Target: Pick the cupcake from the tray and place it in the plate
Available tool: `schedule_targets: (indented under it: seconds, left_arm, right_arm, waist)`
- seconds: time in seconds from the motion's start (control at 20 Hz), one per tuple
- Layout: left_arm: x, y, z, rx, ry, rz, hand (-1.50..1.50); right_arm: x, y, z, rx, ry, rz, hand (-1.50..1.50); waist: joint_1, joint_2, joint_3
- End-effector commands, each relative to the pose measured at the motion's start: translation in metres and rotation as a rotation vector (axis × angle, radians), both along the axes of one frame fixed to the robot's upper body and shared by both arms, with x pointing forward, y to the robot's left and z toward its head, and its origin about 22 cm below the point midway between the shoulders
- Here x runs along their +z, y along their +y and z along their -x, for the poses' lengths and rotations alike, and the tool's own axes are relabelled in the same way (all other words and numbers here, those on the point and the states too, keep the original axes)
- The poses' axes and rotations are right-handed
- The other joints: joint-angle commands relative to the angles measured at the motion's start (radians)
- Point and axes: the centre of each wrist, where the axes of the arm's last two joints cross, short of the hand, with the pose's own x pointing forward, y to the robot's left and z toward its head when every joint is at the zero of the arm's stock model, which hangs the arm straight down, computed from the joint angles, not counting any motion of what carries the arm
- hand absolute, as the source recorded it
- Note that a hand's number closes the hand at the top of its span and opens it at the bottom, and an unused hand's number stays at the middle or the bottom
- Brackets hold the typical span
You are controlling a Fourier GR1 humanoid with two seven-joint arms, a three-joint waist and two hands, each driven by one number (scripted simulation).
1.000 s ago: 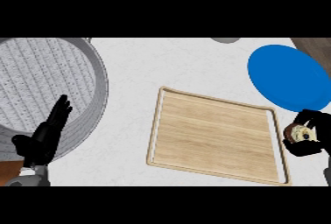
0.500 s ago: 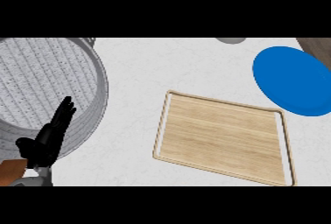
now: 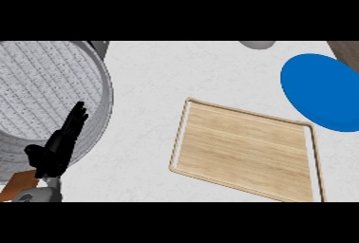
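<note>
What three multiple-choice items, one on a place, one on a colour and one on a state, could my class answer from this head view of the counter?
1. Where does the plate lie relative to the wooden tray?
A. up and to the right of it
B. on top of it
C. to its lower left

2. What colour is the plate?
A. red
B. blue
C. white

3. How is the left hand held?
A. curled round a cupcake
C. pressed flat on the tray
B. open, fingers straight

Answers: 1 A, the plate sits at the right edge, above the tray's far corner. 2 B, its surface is plain blue. 3 B, the fingers point up, holding nothing.
</note>
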Motion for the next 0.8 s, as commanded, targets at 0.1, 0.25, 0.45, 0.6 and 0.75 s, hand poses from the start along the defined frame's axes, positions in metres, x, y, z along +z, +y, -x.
schedule_targets:
  seconds: [0.1,0.25,0.45,0.6,0.75]
  left_arm:
    - [-0.012,0.002,-0.001,-0.019,0.006,-0.004,0.0]
    - [0.007,0.001,0.004,-0.006,-0.005,-0.012,0.0]
    - [0.006,-0.01,-0.001,-0.02,0.002,0.002,0.0]
    - [0.006,-0.004,-0.011,-0.014,-0.003,-0.005,0.0]
    - [0.006,-0.005,-0.018,-0.02,0.0,-0.007,0.0]
  right_arm:
    - [0.023,-0.011,-0.012,0.046,-0.048,-0.032,1.5]
    - [0.031,0.011,-0.051,0.073,-0.024,-0.03,1.5]
    - [0.026,0.037,-0.095,0.098,0.001,-0.034,1.5]
    - [0.003,0.053,-0.112,0.168,0.024,-0.069,1.5]
    - [0.009,0.065,-0.135,0.171,0.029,-0.109,1.5]
  waist:
    - [0.005,0.001,-0.001]
    - [0.011,-0.001,-0.002]
    - [0.019,0.001,-0.002]
    - [0.012,0.002,-0.002]
    - [0.019,0.005,-0.001]
